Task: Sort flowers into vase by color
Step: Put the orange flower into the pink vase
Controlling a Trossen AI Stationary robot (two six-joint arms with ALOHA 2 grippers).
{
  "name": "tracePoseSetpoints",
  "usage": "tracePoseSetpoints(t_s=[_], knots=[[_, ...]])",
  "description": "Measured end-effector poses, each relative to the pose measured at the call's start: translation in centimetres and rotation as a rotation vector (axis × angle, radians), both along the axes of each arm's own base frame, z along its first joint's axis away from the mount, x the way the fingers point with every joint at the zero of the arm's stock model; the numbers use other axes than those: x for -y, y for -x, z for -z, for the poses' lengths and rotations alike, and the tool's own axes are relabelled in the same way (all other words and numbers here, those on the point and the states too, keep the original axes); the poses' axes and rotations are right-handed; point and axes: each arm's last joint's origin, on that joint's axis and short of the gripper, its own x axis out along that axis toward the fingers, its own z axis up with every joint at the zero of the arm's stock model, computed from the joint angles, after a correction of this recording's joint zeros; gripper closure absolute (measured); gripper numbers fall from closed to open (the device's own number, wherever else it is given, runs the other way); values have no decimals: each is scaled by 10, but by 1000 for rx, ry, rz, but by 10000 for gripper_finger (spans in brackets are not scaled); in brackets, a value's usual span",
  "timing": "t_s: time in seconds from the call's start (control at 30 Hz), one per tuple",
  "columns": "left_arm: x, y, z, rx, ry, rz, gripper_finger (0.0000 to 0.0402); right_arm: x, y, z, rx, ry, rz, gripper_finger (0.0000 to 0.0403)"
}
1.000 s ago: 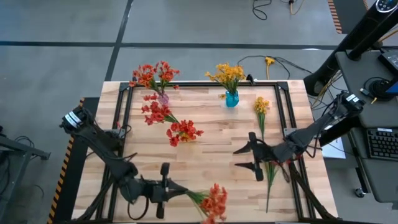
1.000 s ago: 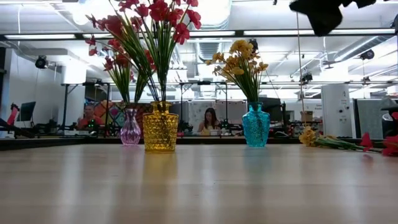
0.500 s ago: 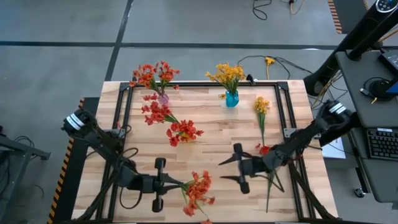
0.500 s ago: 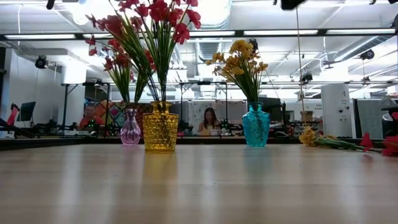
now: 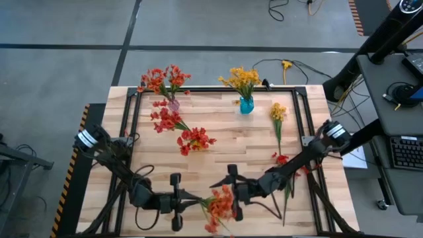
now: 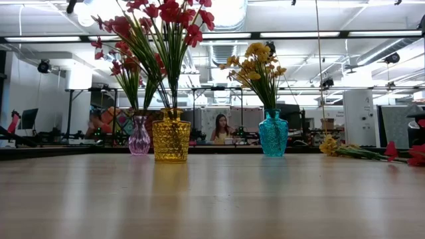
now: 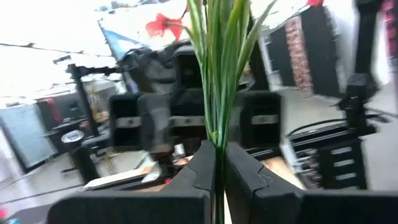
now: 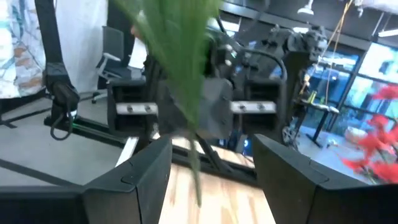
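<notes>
Flowers first: the red-orange sprig [image 5: 218, 203] you care about hangs near the table's front edge, between the two grippers. Starting at your left, the left gripper [image 5: 177, 201] has its fingers pressed together on the green stem; the left wrist view shows the stem pinched tight between the two pads and rising straight out past them. From those fingertips the sprig's long axis runs out to the right, stem end in the grip, blossom cluster at the far end. Moving right, the right gripper [image 5: 231, 193] faces back toward the left one with its fingers spread, sitting just beside the blossoms; its wrist view shows green leaves [image 8: 180, 50] in the gap, nothing pinched yet. Your right arm is therefore nearer the blossom end, so a handover looks likely.
</notes>
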Motion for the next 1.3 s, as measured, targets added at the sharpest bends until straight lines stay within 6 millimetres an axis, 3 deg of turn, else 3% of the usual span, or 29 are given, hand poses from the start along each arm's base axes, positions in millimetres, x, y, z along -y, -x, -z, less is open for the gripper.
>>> tracePoseSetpoints(t_s=[0.4,0.93,1.1,1.3], knots=[[1,-2,6,-10,-6,-21,401,-19,-28,-6,52,39,-20,201],[-2,-4,8,-28,-4,-85,399,-19,-29,-8,61,38,-24,368],[-3,-4,9,-33,44,-124,366,-19,-29,-8,60,52,-19,386],[-2,-1,7,-38,87,-128,276,-18,-27,-12,34,44,-36,387]])
